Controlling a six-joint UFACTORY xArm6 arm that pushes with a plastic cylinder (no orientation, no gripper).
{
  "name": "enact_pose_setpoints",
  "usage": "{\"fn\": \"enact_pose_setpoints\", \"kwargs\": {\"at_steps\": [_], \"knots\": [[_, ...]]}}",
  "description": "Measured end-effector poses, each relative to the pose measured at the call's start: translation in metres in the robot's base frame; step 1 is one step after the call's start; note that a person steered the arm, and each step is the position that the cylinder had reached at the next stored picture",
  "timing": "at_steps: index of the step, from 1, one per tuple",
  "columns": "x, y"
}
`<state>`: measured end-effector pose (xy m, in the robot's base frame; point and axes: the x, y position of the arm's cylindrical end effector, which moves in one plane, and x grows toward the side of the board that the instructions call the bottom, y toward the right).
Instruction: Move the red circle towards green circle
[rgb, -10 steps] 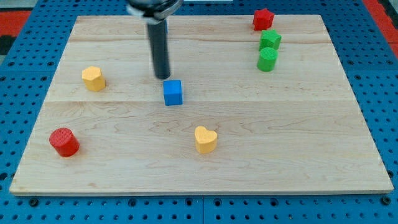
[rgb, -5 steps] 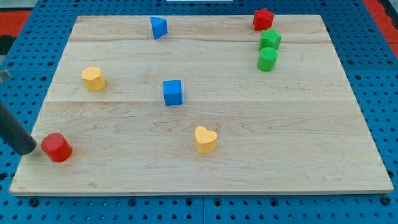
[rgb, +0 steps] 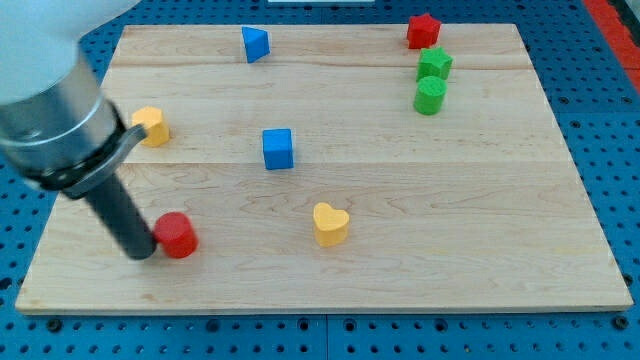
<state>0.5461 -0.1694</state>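
Note:
The red circle (rgb: 178, 235) stands near the view's bottom left of the wooden board (rgb: 450, 230). My tip (rgb: 140, 251) touches its left side. The green circle (rgb: 430, 96) stands far off at the view's upper right, just below a green star-like block (rgb: 434, 64). The arm's body covers much of the view's left.
A red star (rgb: 423, 30) sits at the top right. A blue triangle (rgb: 255, 44) is at the top, a blue cube (rgb: 279, 148) in the middle, a yellow heart (rgb: 330, 223) below it. A yellow block (rgb: 153, 126) is at the left, partly behind the arm.
My tip went from the blue cube to the red circle's left side, then pushed it to the right by about 85 pixels. The other blocks have not moved.

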Motion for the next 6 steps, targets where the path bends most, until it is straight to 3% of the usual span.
{"fn": "enact_pose_setpoints", "kwargs": {"at_steps": [2, 6], "knots": [[-0.033, 0.086], [-0.036, 0.204]]}}
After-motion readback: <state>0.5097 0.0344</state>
